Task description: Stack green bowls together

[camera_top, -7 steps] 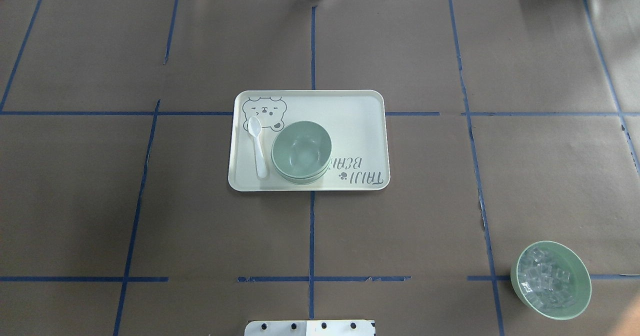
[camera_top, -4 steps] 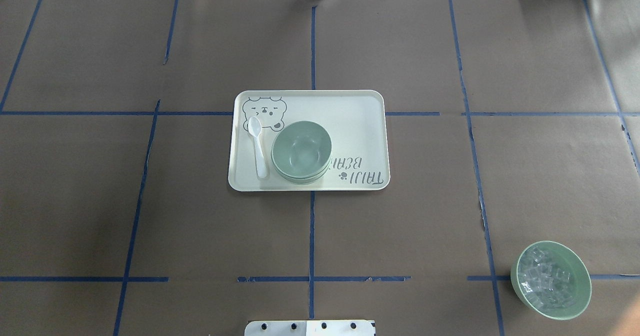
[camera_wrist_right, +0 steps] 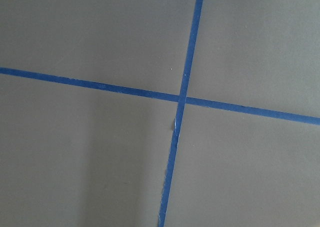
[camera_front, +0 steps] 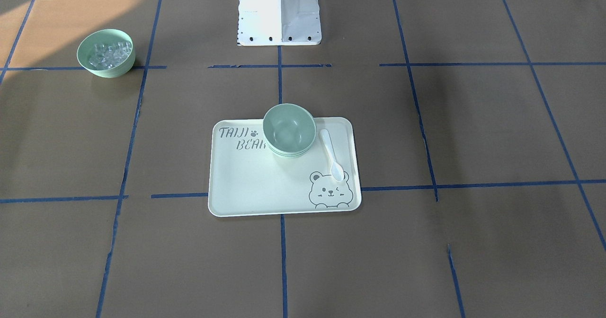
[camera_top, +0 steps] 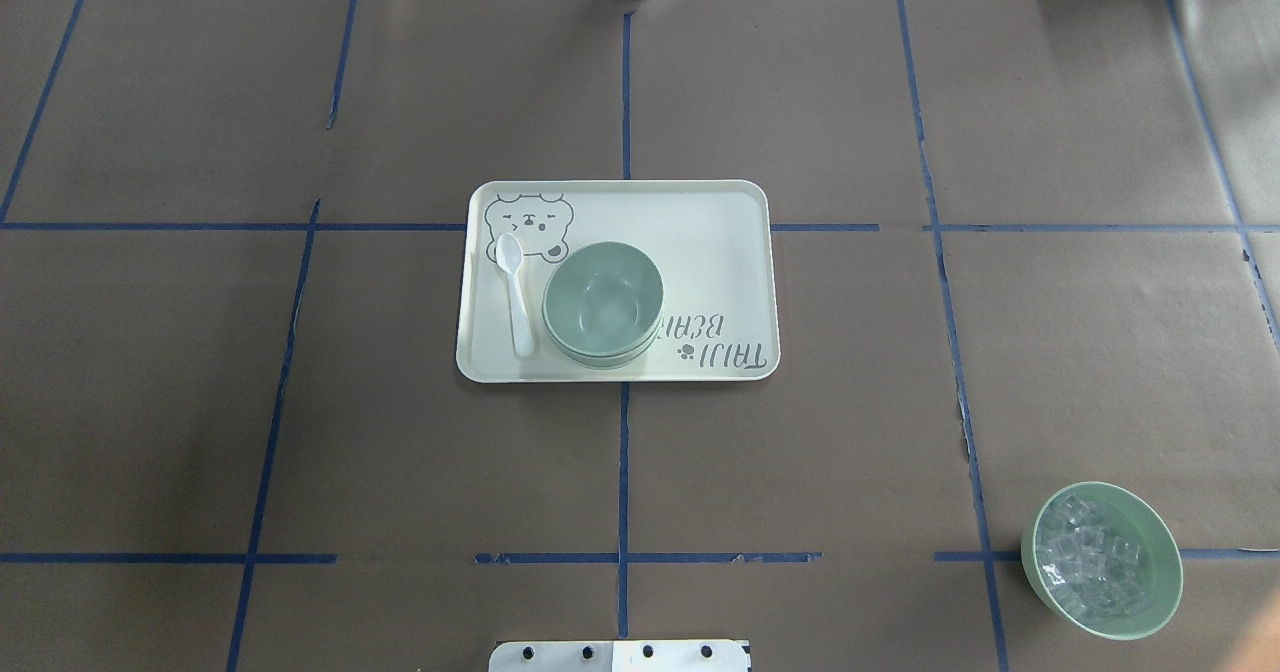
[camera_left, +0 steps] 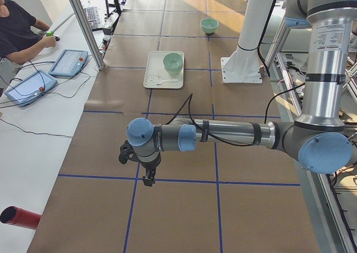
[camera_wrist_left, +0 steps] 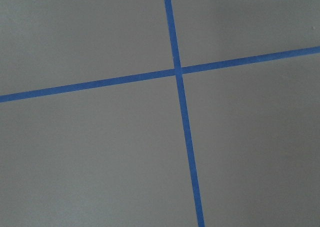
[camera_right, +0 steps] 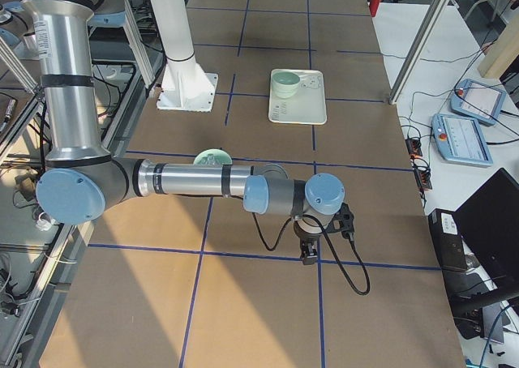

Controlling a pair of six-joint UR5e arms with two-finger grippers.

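The pale green bowls (camera_top: 603, 302) sit nested in one stack on the bear-printed tray (camera_top: 720, 222), near its middle; layered rims show at the stack's side in the front-facing view (camera_front: 289, 128). The top bowl is plain and empty. Both arms are off to the table's ends, far from the stack. My left gripper (camera_left: 148, 180) shows only in the exterior left view, pointing down over the paper. My right gripper (camera_right: 308, 257) shows only in the exterior right view. I cannot tell whether either is open or shut. Both wrist views show only brown paper and crossed blue tape.
A white spoon (camera_top: 517, 297) lies on the tray beside the stack. A green bowl of clear cubes (camera_top: 1101, 560) stands near the robot's right side. The white robot base (camera_front: 279, 10) stands at the table's near edge. An operator (camera_left: 17, 27) sits by tablets.
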